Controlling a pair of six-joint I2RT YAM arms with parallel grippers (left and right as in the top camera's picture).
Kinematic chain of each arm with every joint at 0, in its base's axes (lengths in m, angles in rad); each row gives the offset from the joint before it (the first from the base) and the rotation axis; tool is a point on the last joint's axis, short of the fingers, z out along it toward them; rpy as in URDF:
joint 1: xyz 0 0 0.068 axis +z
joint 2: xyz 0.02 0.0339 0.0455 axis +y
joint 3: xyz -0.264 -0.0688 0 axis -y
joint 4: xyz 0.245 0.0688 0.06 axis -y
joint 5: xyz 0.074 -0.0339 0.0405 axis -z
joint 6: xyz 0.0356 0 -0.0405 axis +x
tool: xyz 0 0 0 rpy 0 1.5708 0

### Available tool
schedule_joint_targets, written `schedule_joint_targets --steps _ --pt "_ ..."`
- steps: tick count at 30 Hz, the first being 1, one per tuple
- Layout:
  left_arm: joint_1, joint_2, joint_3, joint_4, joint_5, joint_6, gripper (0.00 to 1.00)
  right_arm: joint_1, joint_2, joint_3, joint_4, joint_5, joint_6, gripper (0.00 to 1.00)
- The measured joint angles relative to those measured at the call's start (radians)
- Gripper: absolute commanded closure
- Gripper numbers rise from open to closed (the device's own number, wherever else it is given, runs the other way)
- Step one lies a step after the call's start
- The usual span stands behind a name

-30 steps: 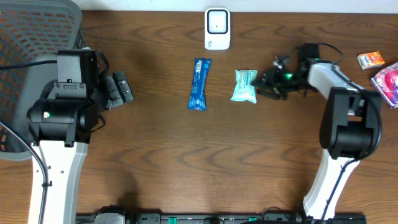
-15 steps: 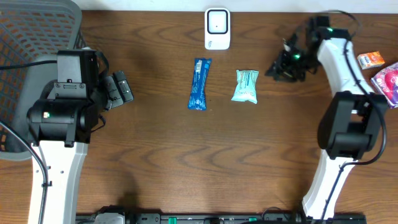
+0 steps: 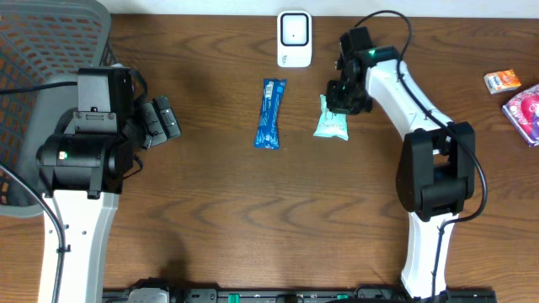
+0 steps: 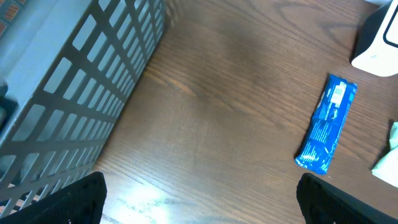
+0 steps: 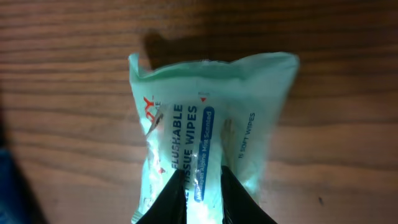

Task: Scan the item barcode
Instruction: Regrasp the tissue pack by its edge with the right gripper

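The left gripper is idling beside the grey lattice basket, its fingers spread wide. Right of the glossy blue bar, the right gripper, having swung in from the table's right side, is narrowing above the soft, crinkly mint pack. The pack is lying flat just below the boxy white scanner, so the pick-up is likely beginning.

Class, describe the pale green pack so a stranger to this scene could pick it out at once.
Find the white scanner at the far middle edge of the table. Two packets lie before it; the wipes pack is the right one, under the right pincer. It is short and mint green, while the blue packet beside it is long and thin.
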Motion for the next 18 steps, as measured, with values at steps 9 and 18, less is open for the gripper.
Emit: schedule_joint_targets --steps 9,18 --pt "0.000 0.000 0.000 0.000 0.000 0.000 0.02 0.009 -0.024 -0.068 0.040 0.032 0.019 0.73" --pt "0.000 0.000 0.000 0.000 0.000 0.000 0.02 -0.013 -0.002 0.153 -0.223 0.069 0.011 0.17"
